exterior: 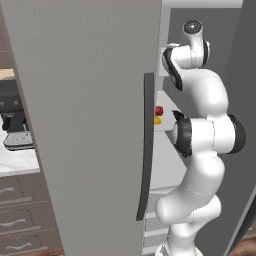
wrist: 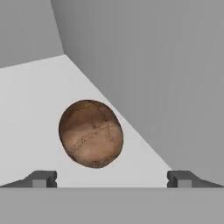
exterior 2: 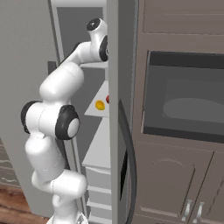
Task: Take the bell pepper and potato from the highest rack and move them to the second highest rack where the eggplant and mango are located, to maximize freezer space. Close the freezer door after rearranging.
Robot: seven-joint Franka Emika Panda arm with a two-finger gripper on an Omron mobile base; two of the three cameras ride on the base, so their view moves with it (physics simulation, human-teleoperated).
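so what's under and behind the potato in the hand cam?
The potato sits on a pale flat shelf, with the plain grey freezer wall right behind it. Its underside and the shelf patch beneath it are covered. The open gripper isn't touching it.

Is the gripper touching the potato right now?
Apart. In the hand view the potato sits on the shelf ahead of the open gripper, pale shelf showing beside both fingertips.

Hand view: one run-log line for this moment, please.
phase: approaching | target: dull brown roundish potato on pale shelf | jaws: open, potato not gripped | red bell pepper beside yellow mango
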